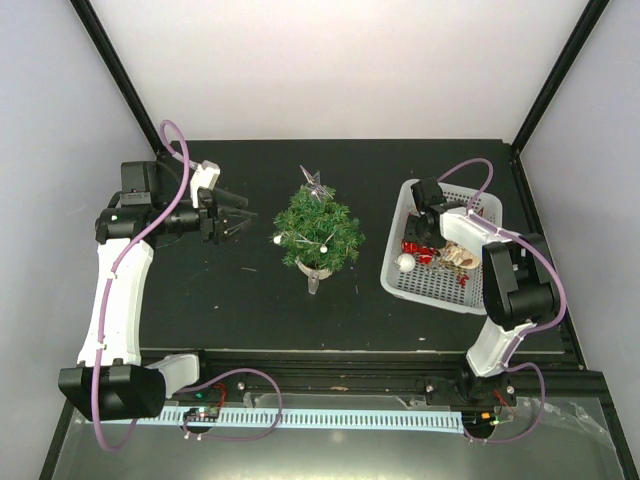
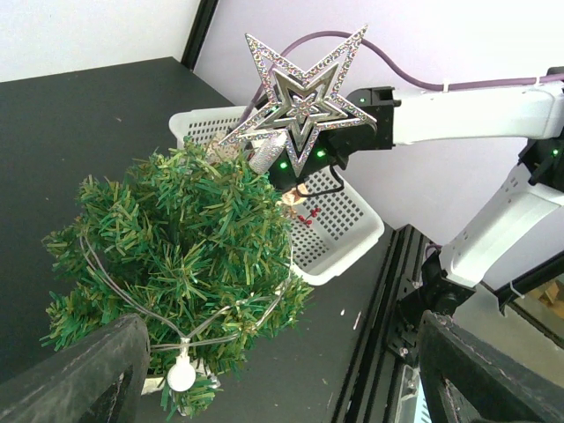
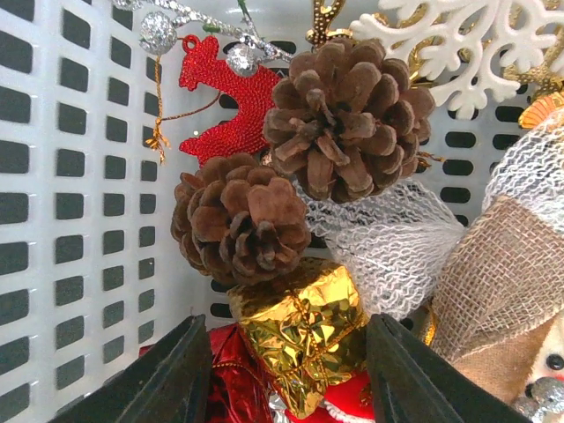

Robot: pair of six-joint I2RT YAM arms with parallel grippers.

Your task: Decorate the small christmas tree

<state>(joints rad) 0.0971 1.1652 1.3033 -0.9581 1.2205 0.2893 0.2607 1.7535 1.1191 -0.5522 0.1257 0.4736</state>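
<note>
- right fingers (image 3: pixel 286 326) about half open, straddling the gold parcel (image 3: pixel 300 348) in the basket (image 1: pixel 400 285), not clamped yet; the pinecone (image 3: pixel 238 225) could snag and lift too
- left fingers (image 1: pixel 245 220) wide open, empty
- small christmas tree (image 1: pixel 318 235) mid-worktop (image 1: pixel 230 310), between both arms; a nudge could tip it

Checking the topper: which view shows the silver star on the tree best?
Left wrist: the silver star is large and sharp atop the small christmas tree. Top external shows it tiny; right wrist misses it.
</note>
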